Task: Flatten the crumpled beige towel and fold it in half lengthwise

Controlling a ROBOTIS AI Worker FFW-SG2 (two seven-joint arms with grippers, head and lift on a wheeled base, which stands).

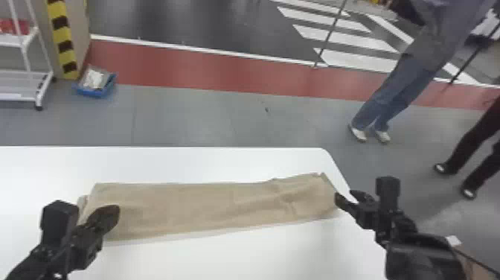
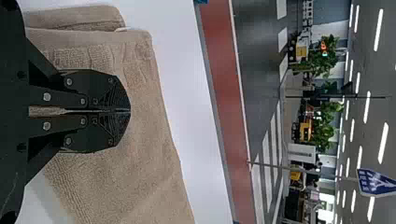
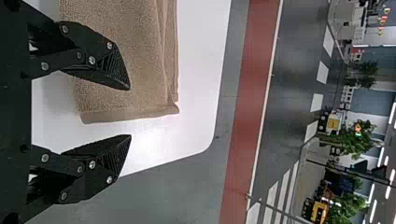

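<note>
The beige towel (image 1: 208, 206) lies as a long folded strip across the white table, mildly wrinkled toward its right end, with layers slightly offset at the left end. My left gripper (image 1: 113, 210) is over the towel's left end; in the left wrist view the left gripper (image 2: 130, 111) has its fingertips together above the towel (image 2: 154, 154). At the towel's right end is my right gripper (image 1: 344, 197). The right wrist view shows the right gripper (image 3: 130, 112) open, one finger over the towel (image 3: 126, 51) and the other beyond its end edge.
The white table (image 1: 238, 257) has a rounded far right corner close to the towel's end. Beyond it, a blue bin (image 1: 97, 89) and a white rack (image 1: 26, 83) stand on the floor at the left.
</note>
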